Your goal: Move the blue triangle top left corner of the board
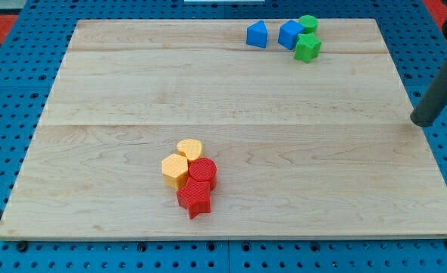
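Observation:
The blue triangle (257, 34) lies near the view's top edge of the wooden board (95, 91), right of centre. Just to its right sits a blue cube (289, 34), touching a green round block (308, 23) and a green star-like block (307, 48). My tip (420, 121) is the lower end of the dark rod at the view's right, just off the board's right edge, far to the right of and below the blue triangle.
A cluster lies at the view's lower middle: a yellow heart-shaped block (189, 149), a yellow hexagon (175, 171), a red round block (203, 171) and a red star (195, 199). A blue pegboard (4, 91) surrounds the board.

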You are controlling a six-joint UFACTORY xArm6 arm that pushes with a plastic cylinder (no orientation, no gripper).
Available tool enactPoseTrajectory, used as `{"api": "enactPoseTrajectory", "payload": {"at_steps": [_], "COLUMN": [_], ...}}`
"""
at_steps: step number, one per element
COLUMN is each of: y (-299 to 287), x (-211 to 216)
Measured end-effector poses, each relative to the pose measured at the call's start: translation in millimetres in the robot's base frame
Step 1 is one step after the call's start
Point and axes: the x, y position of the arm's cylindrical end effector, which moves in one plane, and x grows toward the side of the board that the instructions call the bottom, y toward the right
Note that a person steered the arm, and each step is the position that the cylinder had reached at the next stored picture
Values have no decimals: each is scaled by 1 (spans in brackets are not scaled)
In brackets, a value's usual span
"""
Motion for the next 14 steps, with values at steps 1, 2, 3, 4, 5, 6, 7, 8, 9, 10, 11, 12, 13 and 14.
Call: {"api": "enactPoseTrajectory", "payload": {"at_steps": [1, 2, 3, 4, 5, 6, 7, 8, 9, 10, 11, 12, 13, 14], "y": [24, 29, -7, -61, -71, -81, -82, -83, -101, -134, -176, -221, -289, -250], "x": [-48, -123, -211, -245, -248, -247, -247, -247, -235, -222, -222, -180, -173, -185]}}
